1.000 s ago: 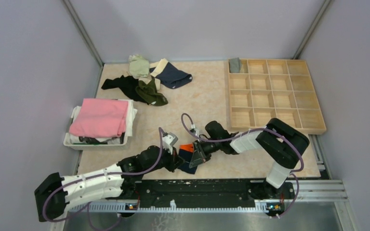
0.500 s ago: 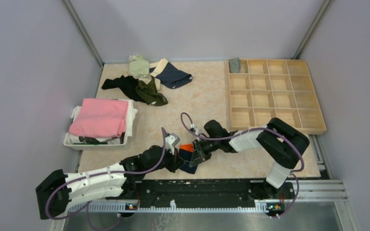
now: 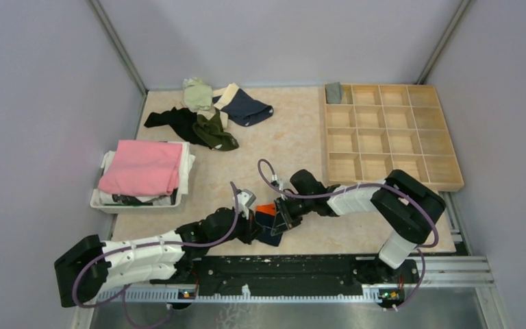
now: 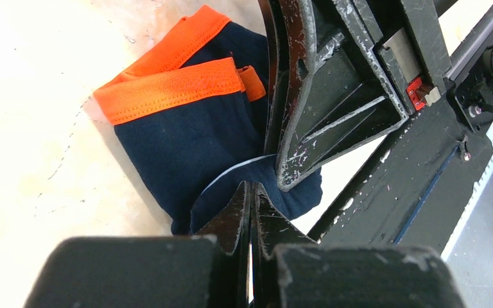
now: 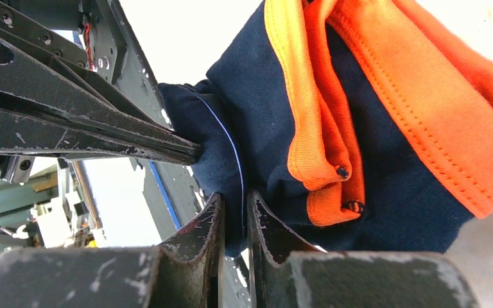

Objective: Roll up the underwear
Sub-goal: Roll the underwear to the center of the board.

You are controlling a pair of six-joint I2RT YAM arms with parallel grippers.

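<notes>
on the beige worktop (image 3: 294,137), navy underwear (image 4: 186,141) with an orange waistband is pinched at one edge by the left end effector (image 4: 251,189) and by the right end effector (image 5: 234,200), fingers pressed onto cloth.

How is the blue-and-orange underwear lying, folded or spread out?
Folded: the underwear lies doubled, its orange waistband stacked in two layers.

Top camera looks down from high behind at the whole table (image 3: 294,137); both wrist cameras (facing each other) sit close over the same briefs (image 4: 186,128).
</notes>
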